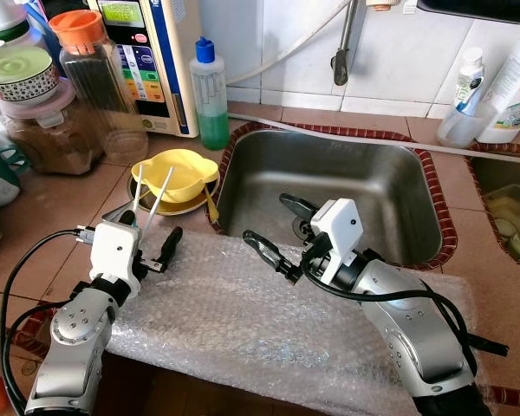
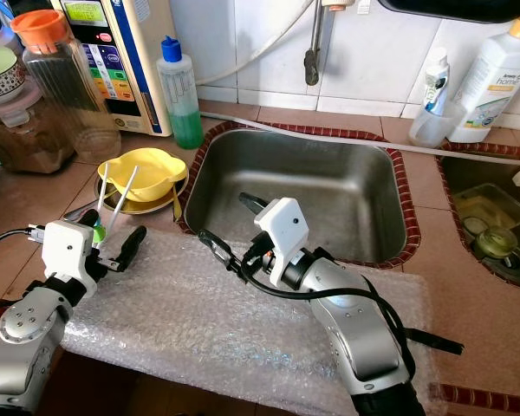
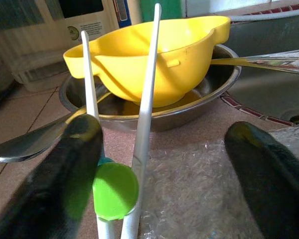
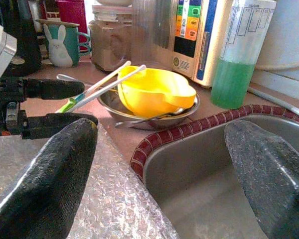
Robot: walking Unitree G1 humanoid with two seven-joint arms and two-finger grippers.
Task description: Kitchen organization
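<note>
Here our left gripper (image 1: 152, 247) has white chopsticks (image 3: 144, 99) ungripped between parted fingers, beside the yellow bowl (image 1: 175, 173) in its steel dish (image 3: 189, 107). Our right gripper (image 1: 273, 230) gapes over the sink (image 1: 364, 199). A white bottle (image 2: 494, 74) reads "home".

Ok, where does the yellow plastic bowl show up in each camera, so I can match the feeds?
Left eye view: yellow plastic bowl, left of centre, beside the steel sink.
Right eye view: same bowl, left of centre.
Left wrist view: fills the upper middle, behind the white chopsticks.
Right wrist view: centre, past the left gripper.
Shared landmark: the shallow steel dish under the bowl.
</note>
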